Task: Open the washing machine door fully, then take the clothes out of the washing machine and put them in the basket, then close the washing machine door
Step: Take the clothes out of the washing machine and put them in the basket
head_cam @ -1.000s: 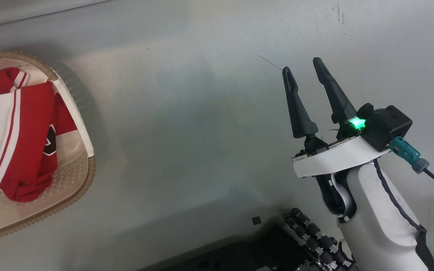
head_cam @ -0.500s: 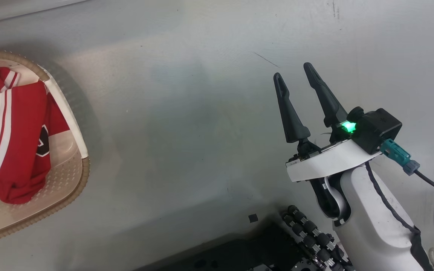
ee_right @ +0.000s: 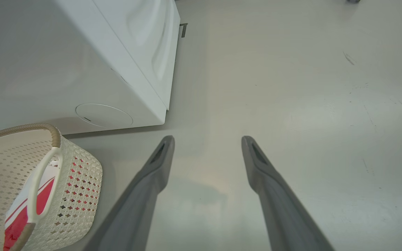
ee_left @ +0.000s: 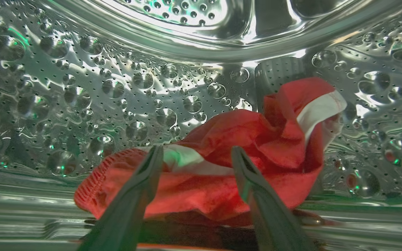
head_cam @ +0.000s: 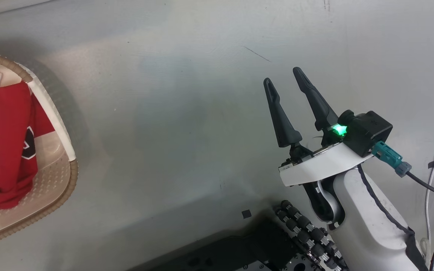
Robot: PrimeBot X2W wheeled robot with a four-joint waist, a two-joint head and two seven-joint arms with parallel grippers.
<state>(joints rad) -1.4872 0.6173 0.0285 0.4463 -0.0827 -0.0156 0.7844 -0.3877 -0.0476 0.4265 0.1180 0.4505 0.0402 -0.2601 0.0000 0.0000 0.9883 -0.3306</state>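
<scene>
Unloading is in hand: one red garment (head_cam: 9, 150) lies in the basket (head_cam: 57, 177) at left; a second garment (ee_left: 257, 150) sits in the drum (ee_left: 82, 87) just ahead of my left pincer (ee_left: 194, 150), spread and empty, which must next advance and clench. My right pincer (head_cam: 283, 75) hangs released over the floor (head_cam: 183, 113).

Head camera has swung right (basket (head_cam: 71, 180) nearer the edge).

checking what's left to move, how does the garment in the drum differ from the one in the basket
The drum garment lies crumpled on the steel drum; the basket garment lies in the basket. The drum one shows just red folds and white bands; the basket one also shows a dark emblem. Both are red with white trim.
</scene>
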